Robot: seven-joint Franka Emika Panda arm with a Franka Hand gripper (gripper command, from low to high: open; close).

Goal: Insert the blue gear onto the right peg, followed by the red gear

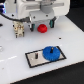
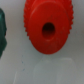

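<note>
Red gear [image 2: 48, 27] below the end effector [image 1: 46, 22] — grip unclear.

No text, label, brand, number or sign can be read in either view; both are too blurred for lettering.

Glossy white tabletop [image 1: 15, 55] fills nearly all of the exterior view; soft pale reflections on its surface, light even and diffuse. Beyond the far edge, at the exterior view's right, a dark black backdrop [image 1: 77, 10]. Wrist view: same white surface, slightly grey, blurred.
</note>
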